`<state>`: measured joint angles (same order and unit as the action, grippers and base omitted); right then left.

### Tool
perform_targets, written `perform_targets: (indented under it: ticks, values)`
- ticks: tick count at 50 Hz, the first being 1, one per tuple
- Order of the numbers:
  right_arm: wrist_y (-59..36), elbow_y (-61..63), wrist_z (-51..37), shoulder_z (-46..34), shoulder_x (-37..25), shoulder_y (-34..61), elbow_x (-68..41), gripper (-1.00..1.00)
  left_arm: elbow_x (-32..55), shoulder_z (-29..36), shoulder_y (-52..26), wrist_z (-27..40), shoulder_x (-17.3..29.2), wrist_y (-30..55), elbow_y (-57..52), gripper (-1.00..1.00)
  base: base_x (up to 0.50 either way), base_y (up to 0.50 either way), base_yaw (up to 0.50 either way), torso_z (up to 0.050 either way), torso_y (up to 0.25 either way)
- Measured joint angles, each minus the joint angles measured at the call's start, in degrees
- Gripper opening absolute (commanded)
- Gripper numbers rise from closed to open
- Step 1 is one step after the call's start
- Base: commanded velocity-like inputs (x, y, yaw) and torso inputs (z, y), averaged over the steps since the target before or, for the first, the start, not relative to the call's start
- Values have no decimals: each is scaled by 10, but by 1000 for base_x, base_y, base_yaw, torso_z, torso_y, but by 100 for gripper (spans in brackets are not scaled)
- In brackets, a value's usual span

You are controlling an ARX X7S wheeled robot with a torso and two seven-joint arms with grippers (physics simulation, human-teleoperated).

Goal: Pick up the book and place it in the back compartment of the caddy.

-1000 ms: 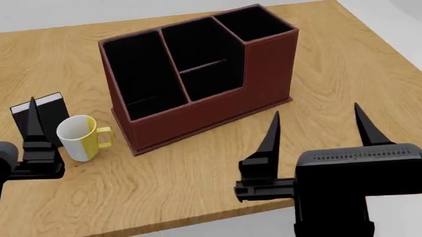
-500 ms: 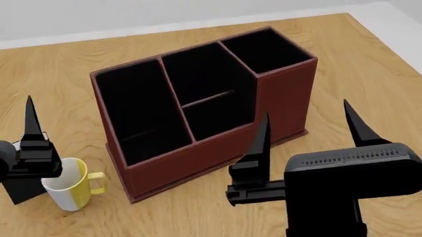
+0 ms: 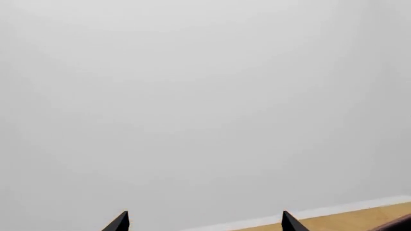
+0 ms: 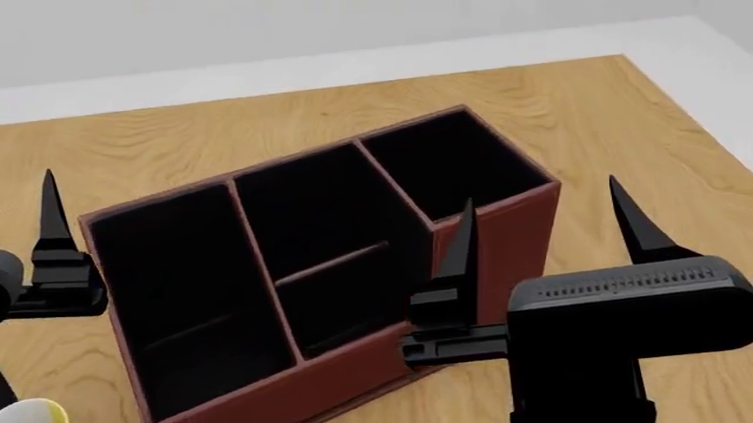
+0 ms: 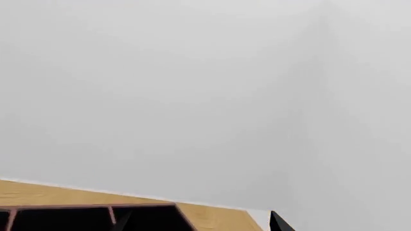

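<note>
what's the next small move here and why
Probably swing the head view back toward the left arm's side to find the book. Only a dark sliver of it shows in the head view; it and a sliver of the mug peek in at the frame's lower corner. The caddy fills the view, and the left gripper and right gripper are both open and empty.

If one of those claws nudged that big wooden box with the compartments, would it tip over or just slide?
Probably slide. The caddy sits flat on the table on a long, broad base, so tipping looks unlikely. Its walls look rigid and thick, so it should hold its shape. The smooth tabletop may let it skid or turn rather than stay put.
</note>
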<state>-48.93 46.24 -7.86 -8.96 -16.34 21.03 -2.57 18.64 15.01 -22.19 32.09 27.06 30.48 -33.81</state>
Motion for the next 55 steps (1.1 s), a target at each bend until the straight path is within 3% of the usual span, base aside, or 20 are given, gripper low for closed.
perform_targets:
  ticks: [25,55]
  values:
    - [-54,63,-11,-11,-4,17,-3,100,13,-18,7,6,8,2,-26,100,258,-88,0,0,1]
    - [-54,80,-18,-4,-5,13,-13,100,22,-22,8,9,10,3,-33,100,74,-18,0,0,1]
